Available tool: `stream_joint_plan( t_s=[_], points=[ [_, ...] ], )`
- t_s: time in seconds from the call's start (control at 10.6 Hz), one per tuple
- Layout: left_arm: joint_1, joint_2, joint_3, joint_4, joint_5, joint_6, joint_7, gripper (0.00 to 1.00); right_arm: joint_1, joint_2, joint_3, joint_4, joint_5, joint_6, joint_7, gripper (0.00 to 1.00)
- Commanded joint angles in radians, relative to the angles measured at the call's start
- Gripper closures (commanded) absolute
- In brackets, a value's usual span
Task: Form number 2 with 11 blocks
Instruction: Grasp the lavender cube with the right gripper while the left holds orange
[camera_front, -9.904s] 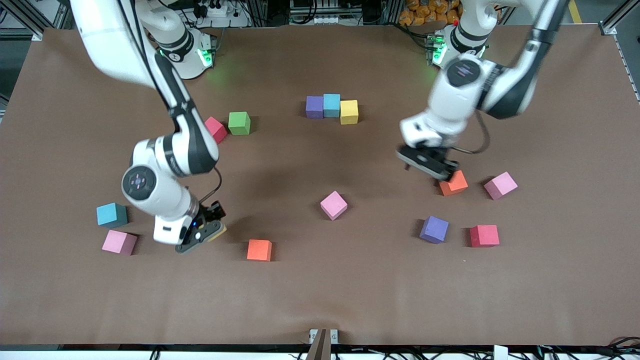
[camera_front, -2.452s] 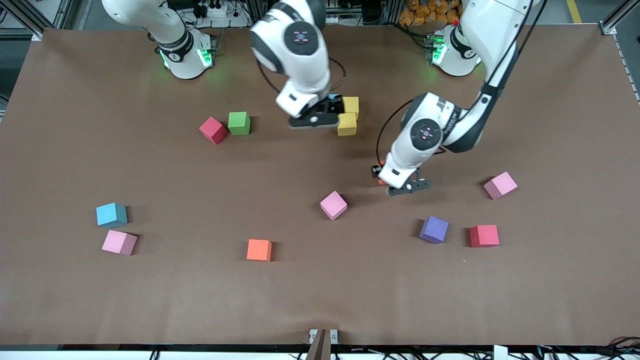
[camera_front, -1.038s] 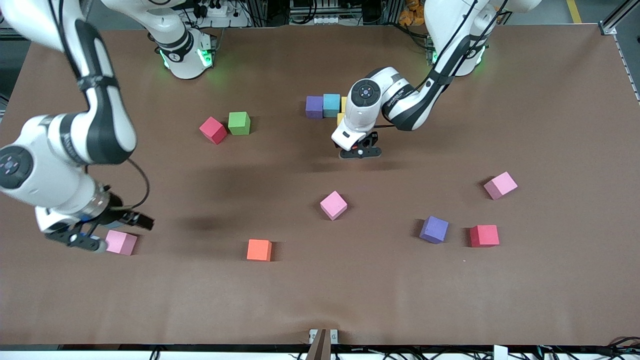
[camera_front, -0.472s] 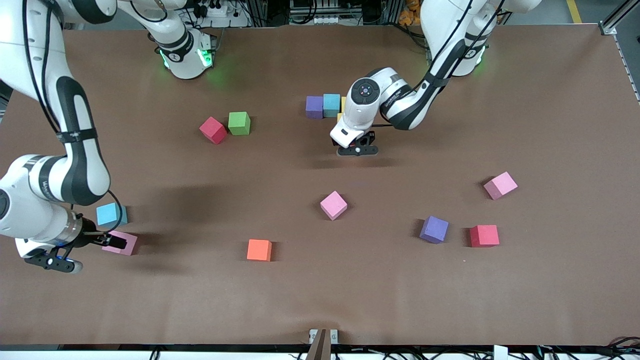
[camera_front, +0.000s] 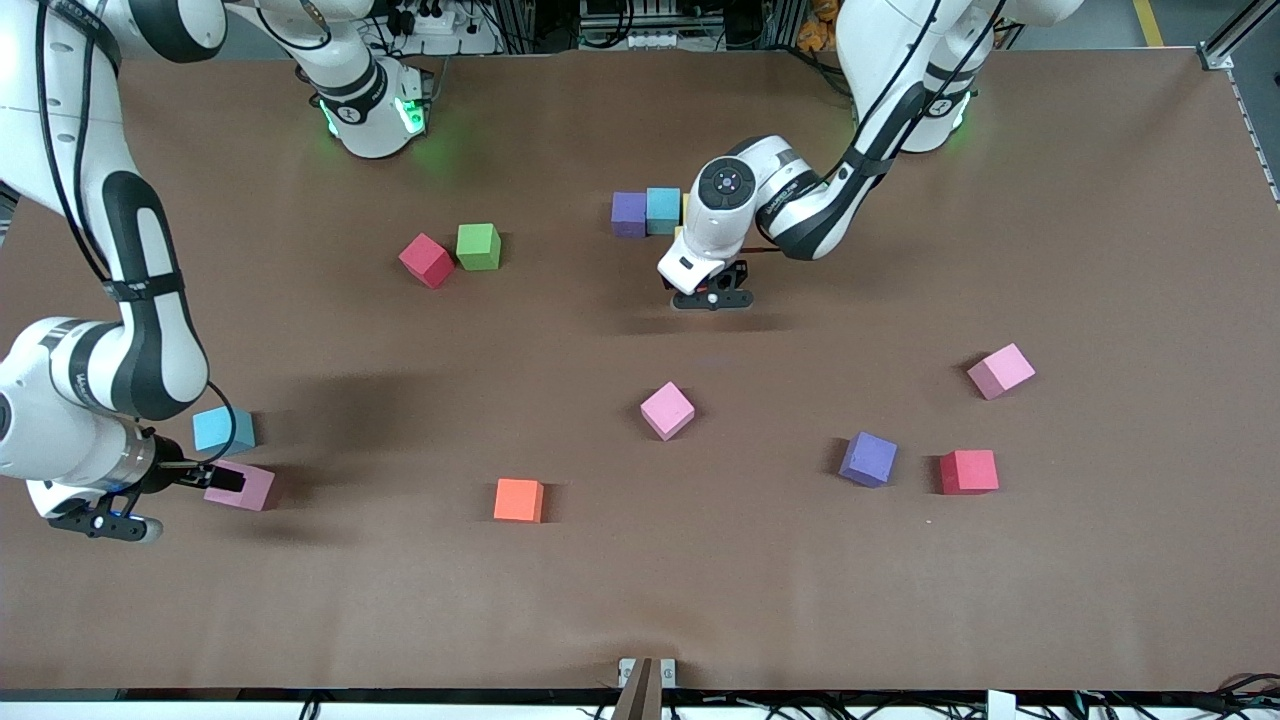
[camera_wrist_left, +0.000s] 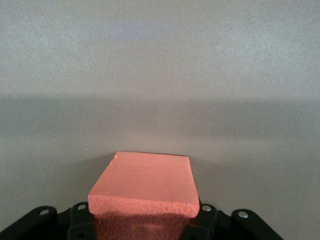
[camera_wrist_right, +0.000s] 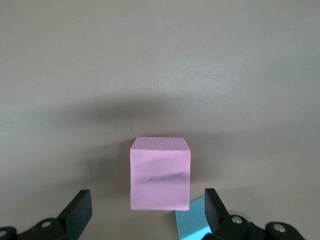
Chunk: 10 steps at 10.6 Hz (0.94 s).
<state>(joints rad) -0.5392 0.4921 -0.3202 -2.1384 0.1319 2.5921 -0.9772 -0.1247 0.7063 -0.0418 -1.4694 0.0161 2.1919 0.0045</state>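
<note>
L gripper (camera_front: 711, 297) pinching orange block (camera_wrist_left: 145, 185), now lower beside started row w/ purple block (camera_front: 628, 214), so placement is imminent. R gripper (camera_front: 150, 497) spread, hovers over pink block (camera_wrist_right: 160, 173) by R arm's end; grasp next.

No readable text or labels

The front camera looks down from high across the table (camera_front: 640, 600), facing both arms. Each wrist camera looks closely down at tabletop, sharing it.
</note>
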Motion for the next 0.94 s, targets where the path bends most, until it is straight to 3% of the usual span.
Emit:
stream_joint_plan(
  t_s=[0.0,0.66,0.85],
  points=[
    [-0.015,0.003,0.000,-0.005,0.006,0.011,-0.032,0.58,-0.024,0.059,0.025,0.032,-0.010,0.021,-0.027,0.00],
    [-0.016,0.011,0.000,-0.008,0.008,0.005,-0.018,0.56,-0.041,0.100,0.026,0.021,0.004,0.072,-0.047,0.00],
    [-0.018,0.011,0.000,-0.006,0.008,-0.004,-0.018,0.56,-0.039,0.120,0.026,0.021,0.005,0.091,-0.041,0.07]
  ],
)
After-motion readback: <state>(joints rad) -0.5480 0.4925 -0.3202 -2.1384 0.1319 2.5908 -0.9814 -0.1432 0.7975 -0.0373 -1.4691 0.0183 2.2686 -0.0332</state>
